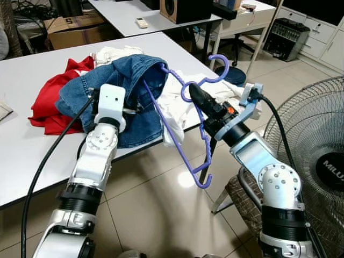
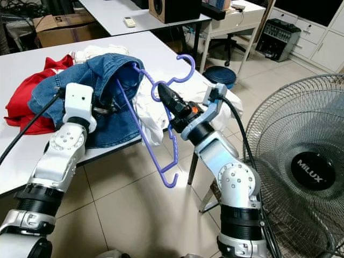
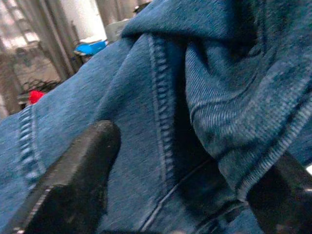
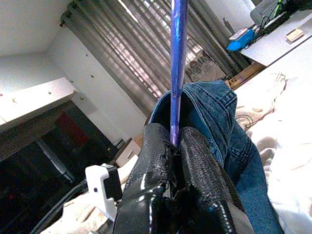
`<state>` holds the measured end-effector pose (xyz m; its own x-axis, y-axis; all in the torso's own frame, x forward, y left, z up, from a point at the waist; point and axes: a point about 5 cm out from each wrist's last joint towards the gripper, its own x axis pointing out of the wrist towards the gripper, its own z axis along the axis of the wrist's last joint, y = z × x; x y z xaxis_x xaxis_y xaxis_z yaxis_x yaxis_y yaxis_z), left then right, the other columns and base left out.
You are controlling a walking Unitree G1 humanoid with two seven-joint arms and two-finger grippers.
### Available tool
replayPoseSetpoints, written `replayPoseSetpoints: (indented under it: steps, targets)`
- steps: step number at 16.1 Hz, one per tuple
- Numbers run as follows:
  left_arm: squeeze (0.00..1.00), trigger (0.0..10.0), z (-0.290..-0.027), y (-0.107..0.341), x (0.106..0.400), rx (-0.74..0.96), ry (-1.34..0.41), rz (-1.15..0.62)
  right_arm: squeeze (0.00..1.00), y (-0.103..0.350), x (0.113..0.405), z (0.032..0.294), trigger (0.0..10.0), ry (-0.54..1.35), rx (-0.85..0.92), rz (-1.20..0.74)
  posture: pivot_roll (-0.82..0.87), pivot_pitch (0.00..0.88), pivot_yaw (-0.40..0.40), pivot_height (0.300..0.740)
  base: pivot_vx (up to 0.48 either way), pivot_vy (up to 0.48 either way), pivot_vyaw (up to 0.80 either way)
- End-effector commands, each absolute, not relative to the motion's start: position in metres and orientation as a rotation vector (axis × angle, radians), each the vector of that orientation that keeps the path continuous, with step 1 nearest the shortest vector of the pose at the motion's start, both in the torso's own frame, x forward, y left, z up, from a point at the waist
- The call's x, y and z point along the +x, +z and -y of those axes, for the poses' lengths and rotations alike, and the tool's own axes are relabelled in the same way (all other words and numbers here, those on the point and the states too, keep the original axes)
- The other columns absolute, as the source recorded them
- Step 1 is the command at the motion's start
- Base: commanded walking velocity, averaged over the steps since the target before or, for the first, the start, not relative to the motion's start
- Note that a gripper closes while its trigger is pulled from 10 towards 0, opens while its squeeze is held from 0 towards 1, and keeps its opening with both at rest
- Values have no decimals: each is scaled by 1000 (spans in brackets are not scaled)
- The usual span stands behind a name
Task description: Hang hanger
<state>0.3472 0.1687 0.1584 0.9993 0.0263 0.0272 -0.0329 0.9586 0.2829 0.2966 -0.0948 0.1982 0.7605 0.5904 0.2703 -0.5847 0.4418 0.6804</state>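
Left wrist view gives you little beyond denim: the left gripper's (image 3: 175, 195) two black fingers (image 3: 73, 180) stand spread, folds of the denim jacket (image 3: 204, 97) lying between them, and you cannot tell whether they touch the cloth. From the head views its fingertips are buried in the jacket (image 1: 121, 88), so they are hidden there. You have one purple hanger (image 1: 185, 123), one jacket, one red garment (image 1: 51, 105) to the far left and some white clothes (image 1: 180, 105), the clothes heaped on the white table (image 1: 27, 156). One fan (image 1: 317, 161) stands to the right. Your right gripper (image 1: 194, 92) reaches up and left from a bent elbow, its fingers pressed together on the hanger just below the hook. The hanger's far end is tucked inside the jacket's collar; its near end hangs off the table edge.
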Motion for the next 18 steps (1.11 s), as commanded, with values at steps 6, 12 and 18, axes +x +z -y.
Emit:
replayPoseSetpoints:
  steps: [6,12,18]
  targets:
    - [0,0,-177,171,324,415,104,98,0,205,299,100,10000,695,849,41,-89,2,19,740,0,0,0]
    - [0,0,-187,178,323,458,107,107,0,202,300,97,10000,691,857,41,-74,0,30,740,0,0,0]
    - [0,0,-134,167,330,336,-127,93,0,203,301,96,10000,685,863,55,-79,0,48,740,0,0,0]
